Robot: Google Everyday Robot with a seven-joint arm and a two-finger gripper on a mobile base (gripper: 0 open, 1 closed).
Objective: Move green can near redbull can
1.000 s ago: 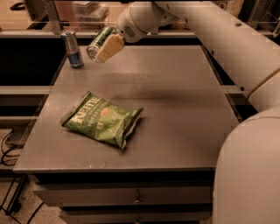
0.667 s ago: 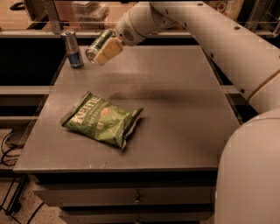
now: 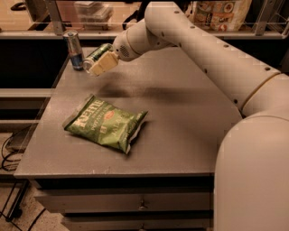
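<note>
The redbull can (image 3: 73,48) stands upright at the far left corner of the grey table (image 3: 180,117). It is slim, blue and silver with a red mark. My gripper (image 3: 100,63) is opening around the green can (image 3: 95,55), which is tilted in the air, just to the right of the redbull can. The green can's silver end points down and left towards the redbull can. The cream fingers cover much of the green can's lower side.
A flat green chip bag (image 3: 105,122) lies on the table's front left part. My white arm (image 3: 212,58) reaches across from the right. A shelf with boxes and a rail (image 3: 90,13) runs behind the table.
The gripper with the green can has moved slightly down and left, closer to the redbull can. The chip bag and the redbull can have not moved.
</note>
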